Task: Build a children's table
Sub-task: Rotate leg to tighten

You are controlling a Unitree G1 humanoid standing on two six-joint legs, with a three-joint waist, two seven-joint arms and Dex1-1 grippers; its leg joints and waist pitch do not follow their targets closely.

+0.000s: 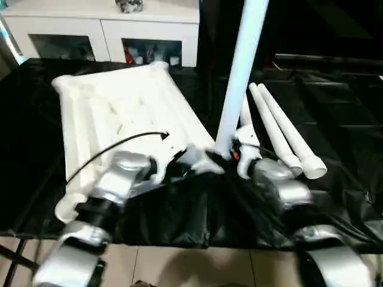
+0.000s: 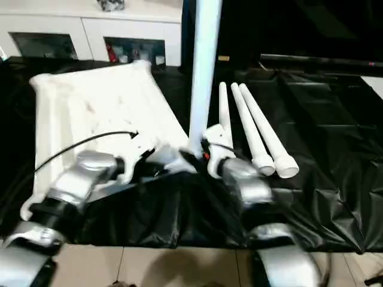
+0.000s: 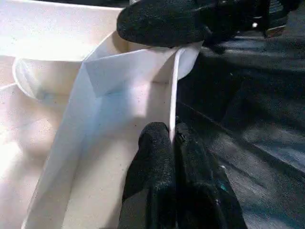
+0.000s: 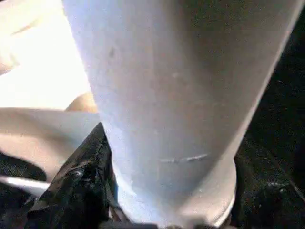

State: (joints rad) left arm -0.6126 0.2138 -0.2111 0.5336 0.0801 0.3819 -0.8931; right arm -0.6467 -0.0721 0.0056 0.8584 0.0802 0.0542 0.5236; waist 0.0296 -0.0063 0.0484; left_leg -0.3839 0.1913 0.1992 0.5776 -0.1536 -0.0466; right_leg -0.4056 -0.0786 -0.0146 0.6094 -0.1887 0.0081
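The white tabletop (image 1: 119, 107) lies underside up on a black sheet. My left gripper (image 3: 172, 131) is shut on the thin rim of its near edge, beside the near right corner socket (image 3: 143, 62). One white leg (image 1: 239, 72) stands nearly upright at that corner, leaning slightly right. My right gripper (image 1: 226, 154) is closed around its base; one of its black fingers (image 4: 71, 191) presses the tube (image 4: 181, 95). Three more legs (image 2: 257, 131) lie side by side to the right of the tabletop.
The black sheet (image 1: 335, 107) covers the work surface, wrinkled and hanging over the near edge above a tiled floor (image 1: 197, 266). A white cabinet with glass doors (image 1: 102, 24) stands behind the tabletop. A black cable (image 1: 114, 146) arcs over my left forearm.
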